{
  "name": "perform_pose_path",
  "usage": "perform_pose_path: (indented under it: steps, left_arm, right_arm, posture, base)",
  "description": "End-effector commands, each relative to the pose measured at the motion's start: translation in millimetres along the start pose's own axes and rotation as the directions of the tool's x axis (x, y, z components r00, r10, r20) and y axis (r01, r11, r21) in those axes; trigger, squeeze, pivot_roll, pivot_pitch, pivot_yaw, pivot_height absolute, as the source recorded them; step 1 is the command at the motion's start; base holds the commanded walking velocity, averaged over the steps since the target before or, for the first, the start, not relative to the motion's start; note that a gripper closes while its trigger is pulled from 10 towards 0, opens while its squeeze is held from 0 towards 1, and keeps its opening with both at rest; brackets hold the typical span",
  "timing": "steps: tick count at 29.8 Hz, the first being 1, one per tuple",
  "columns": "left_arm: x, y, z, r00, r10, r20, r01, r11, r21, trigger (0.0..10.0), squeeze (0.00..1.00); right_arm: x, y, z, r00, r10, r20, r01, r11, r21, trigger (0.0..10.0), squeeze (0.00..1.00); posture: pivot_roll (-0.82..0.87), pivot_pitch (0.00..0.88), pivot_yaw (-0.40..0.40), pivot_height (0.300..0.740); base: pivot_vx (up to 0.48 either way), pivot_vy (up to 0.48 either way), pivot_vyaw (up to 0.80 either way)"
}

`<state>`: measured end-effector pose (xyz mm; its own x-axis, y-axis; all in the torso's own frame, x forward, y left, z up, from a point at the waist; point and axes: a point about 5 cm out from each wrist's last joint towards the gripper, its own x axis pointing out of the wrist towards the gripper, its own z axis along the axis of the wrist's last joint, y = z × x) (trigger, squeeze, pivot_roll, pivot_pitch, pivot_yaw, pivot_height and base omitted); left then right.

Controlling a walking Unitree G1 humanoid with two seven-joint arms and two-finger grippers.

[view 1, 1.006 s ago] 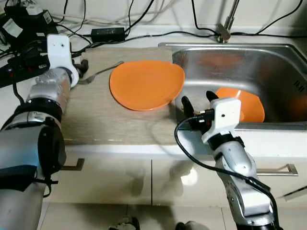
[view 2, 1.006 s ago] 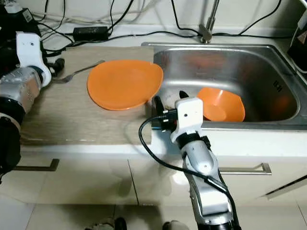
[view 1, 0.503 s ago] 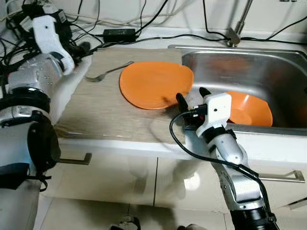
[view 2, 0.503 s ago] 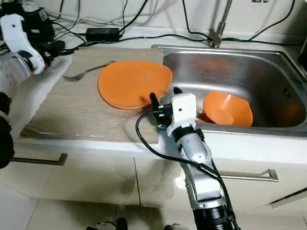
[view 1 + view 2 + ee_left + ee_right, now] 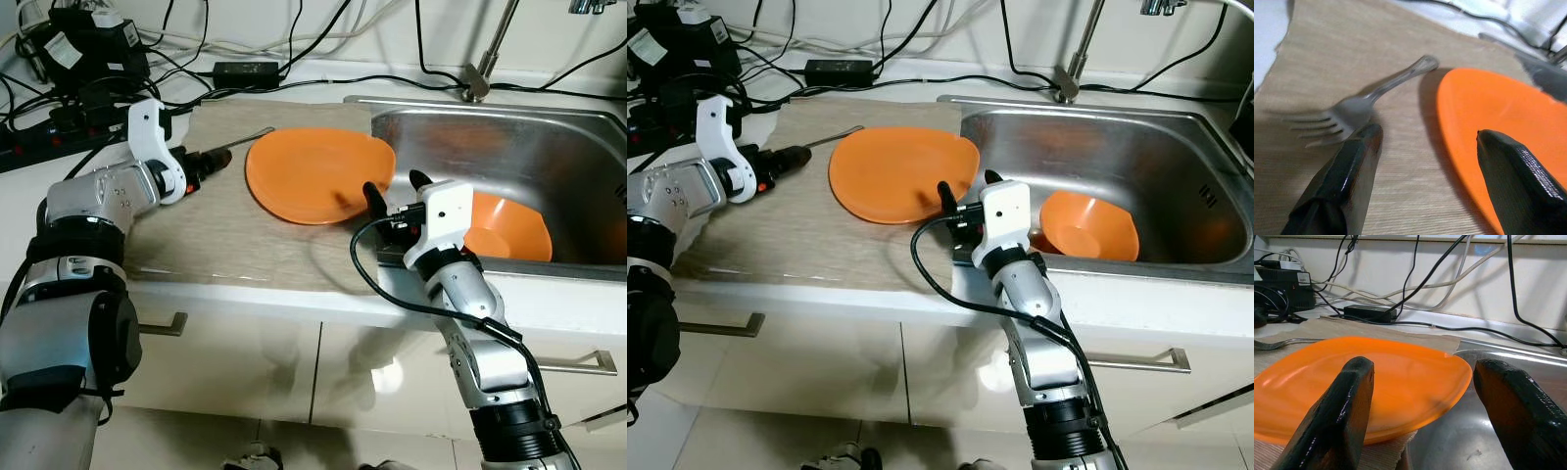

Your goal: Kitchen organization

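Note:
An orange plate [image 5: 318, 176] lies on a beige mat [image 5: 225, 235], its right edge overhanging the sink rim. A silver fork [image 5: 1352, 105] lies on the mat just left of the plate. My left gripper [image 5: 211, 162] hovers low over the fork's tines, open, one finger beside the tines and the other just short of the plate's edge. My right gripper [image 5: 395, 191] is open at the plate's near right edge, its fingers [image 5: 1352, 396] straddling the rim without touching. An orange bowl [image 5: 505, 225] sits inside the sink.
The steel sink [image 5: 588, 108] fills the right side, with a faucet [image 5: 485, 59] at the back. Cables, a black power adapter [image 5: 235, 70] and a power strip [image 5: 39, 152] crowd the counter behind and to the left of the mat. Cabinet drawers lie below.
My left arm has swung down from the back-left cables to the fork on the mat. The right gripper has edged closer to the plate's rim. The camera has shifted slightly.

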<state>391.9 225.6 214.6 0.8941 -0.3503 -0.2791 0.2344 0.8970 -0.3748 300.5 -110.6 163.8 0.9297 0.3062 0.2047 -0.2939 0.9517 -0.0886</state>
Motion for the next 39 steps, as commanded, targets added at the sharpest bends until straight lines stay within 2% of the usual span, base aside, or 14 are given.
perform_pose_path:
  steps: [1, 3, 6, 8, 10, 11, 13, 14, 21, 25, 28, 33, 36, 39]
  left_arm:
    - [-1.5, -2.3, 2, 1.000, -0.027, 0.013, 0.027, 0.999, -0.022, 10.0, 0.00]
    - [-0.9, -5.0, -1, 0.999, -0.039, 0.004, 0.039, 0.999, -0.035, 10.0, 0.00]
    - [4.2, -14.1, -14, 0.997, -0.075, -0.012, 0.075, 0.997, 0.013, 10.0, 0.00]
    - [4.2, -14.1, -14, 0.997, -0.075, -0.012, 0.075, 0.997, 0.013, 10.0, 0.00]
    - [8.7, -21.6, -27, 0.995, -0.100, -0.027, 0.101, 0.994, 0.046, 10.0, 0.00]
    - [14.1, -23.7, -41, 0.996, -0.089, -0.024, 0.091, 0.992, 0.084, 10.0, 0.00]
    - [15.2, -21.6, -45, 0.997, -0.071, -0.021, 0.073, 0.992, 0.103, 10.0, 0.00]
    - [14.9, -15.5, -48, 0.999, -0.038, -0.010, 0.039, 0.994, 0.106, 10.0, 0.00]
    - [10.8, -3.6, -53, 0.999, 0.036, 0.000, -0.036, 0.993, 0.112, 10.0, 0.00]
    - [11.4, 1.9, -59, 0.996, 0.089, -0.004, -0.087, 0.986, 0.145, 10.0, 0.00]
    - [12.4, 0.7, -61, 0.997, 0.081, -0.006, -0.079, 0.989, 0.125, 10.0, 0.00]
    - [15.5, -6.7, -61, 0.999, 0.036, 0.011, -0.036, 0.999, 0.034, 10.0, 0.00]
    - [16.9, -8.9, -59, 0.999, 0.033, 0.024, -0.033, 0.999, 0.030, 10.0, 0.00]
    - [16.5, -7.7, -57, 0.998, 0.046, 0.030, -0.048, 0.997, 0.066, 10.0, 0.00]
  right_arm:
    - [0.4, -2.0, 0, 1.000, -0.004, 0.009, 0.004, 1.000, 0.003, 10.0, 0.00]
    - [0.9, -1.0, 0, 1.000, -0.002, 0.012, 0.002, 1.000, 0.003, 10.0, 0.00]
    - [3.5, 0.1, 2, 1.000, -0.005, 0.026, 0.004, 1.000, 0.008, 10.0, 0.00]
    - [3.5, 0.1, 2, 1.000, -0.005, 0.026, 0.004, 1.000, 0.008, 10.0, 0.00]
    - [5.9, -0.4, 5, 0.999, -0.010, 0.036, 0.009, 1.000, 0.012, 10.0, 0.00]
    - [7.5, -0.7, 5, 0.999, -0.011, 0.039, 0.011, 1.000, 0.012, 10.0, 0.00]
    - [7.8, -0.7, 5, 0.999, -0.011, 0.040, 0.011, 1.000, 0.011, 10.0, 0.00]
    - [7.5, -0.8, 5, 0.999, -0.010, 0.040, 0.010, 1.000, 0.010, 10.0, 0.00]
    - [3.7, -0.5, 1, 1.000, -0.004, 0.026, 0.004, 1.000, 0.008, 10.0, 0.00]
    - [3.7, -0.4, 1, 1.000, 0.001, 0.024, -0.001, 1.000, 0.008, 10.0, 0.00]
    - [3.8, -0.3, 1, 1.000, 0.003, 0.023, -0.003, 1.000, 0.008, 10.0, 0.00]
    - [4.2, 0.3, 1, 1.000, 0.009, 0.024, -0.009, 1.000, 0.007, 10.0, 0.00]
    - [4.0, -0.1, 1, 1.000, 0.011, 0.022, -0.011, 1.000, 0.006, 10.0, 0.00]
    - [3.7, 0.1, 0, 1.000, 0.012, 0.020, -0.012, 1.000, 0.004, 10.0, 0.00]
  posture:
    - [-0.03, 0.000, 0.001, 0.740]
    - [-0.03, 0.000, 0.002, 0.740]
    - [-0.03, 0.000, 0.005, 0.740]
    - [-0.03, 0.000, 0.005, 0.740]
    - [-0.03, 0.000, 0.005, 0.740]
    - [-0.03, 0.000, 0.005, 0.740]
    - [-0.03, 0.000, 0.004, 0.740]
    - [-0.04, 0.000, 0.003, 0.740]
    - [-0.04, 0.000, -0.006, 0.740]
    - [-0.03, 0.000, -0.015, 0.740]
    - [-0.03, 0.000, -0.019, 0.740]
    - [-0.04, 0.000, -0.023, 0.740]
    - [-0.04, 0.000, -0.025, 0.740]
    - [-0.04, 0.000, -0.025, 0.740]
  base:
    - [0.000, 0.000, 0.00]
    - [0.000, 0.000, 0.00]
    - [0.000, 0.000, 0.00]
    - [0.000, 0.000, 0.00]
    - [0.000, 0.000, 0.00]
    - [0.000, 0.000, 0.00]
    - [0.000, 0.000, 0.00]
    - [0.000, 0.000, 0.00]
    - [0.000, 0.000, 0.00]
    - [0.000, 0.000, 0.00]
    - [0.000, 0.000, 0.00]
    - [0.000, 0.000, 0.00]
    - [0.000, 0.000, 0.00]
    - [0.000, 0.000, 0.00]
